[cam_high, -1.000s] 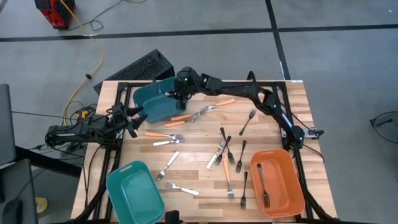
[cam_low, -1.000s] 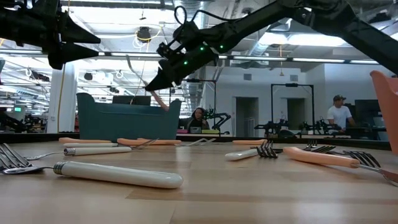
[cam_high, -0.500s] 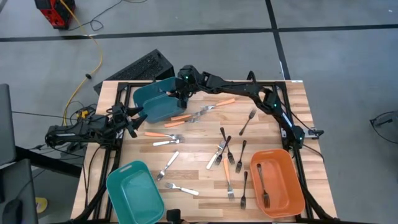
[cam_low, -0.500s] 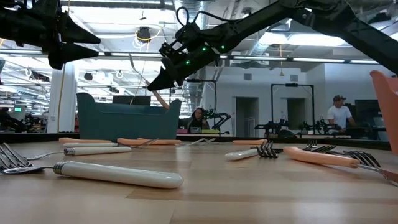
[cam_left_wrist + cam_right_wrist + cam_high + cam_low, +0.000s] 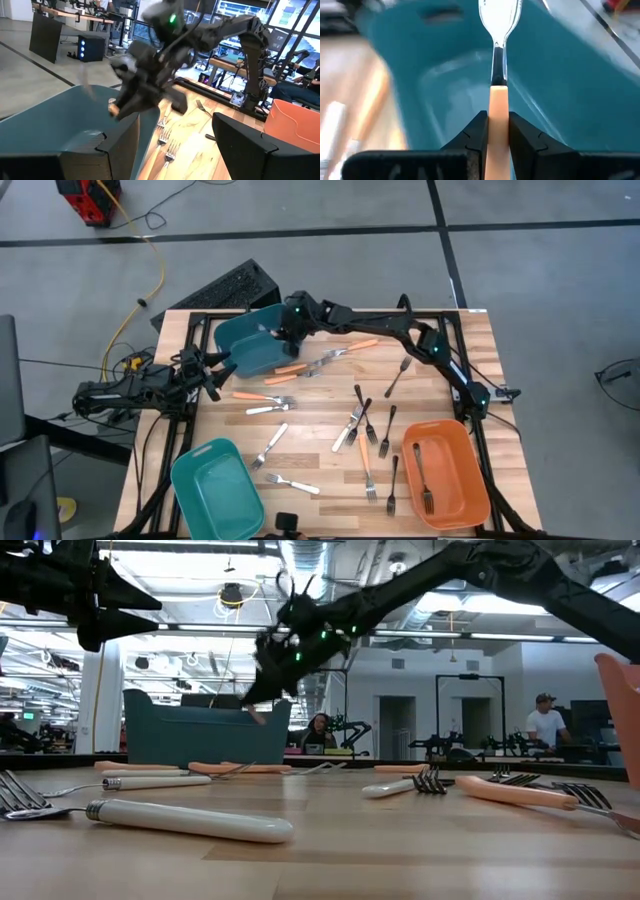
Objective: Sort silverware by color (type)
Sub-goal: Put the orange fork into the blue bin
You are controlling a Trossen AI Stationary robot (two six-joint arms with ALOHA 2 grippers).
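The orange-handled fork (image 5: 498, 107) is clamped in the right gripper (image 5: 497, 131), tines forward over the teal bin (image 5: 252, 342) at the surface's far left. Over the last second the gripper has dipped closer to the bin's rim, so release appears imminent. The left gripper (image 5: 175, 137) waits beside the bin, fingers apart. Loose forks (image 5: 362, 423) lie mid-surface, none obstructing.

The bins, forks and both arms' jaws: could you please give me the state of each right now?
Right gripper: jaws shut on orange-handled fork, over far teal bin.
Left gripper: jaws open, empty, at the table's left edge.
Far teal bin: upright, inside not clearly seen.
Near teal bin: empty.
Orange bin: holds one black fork.
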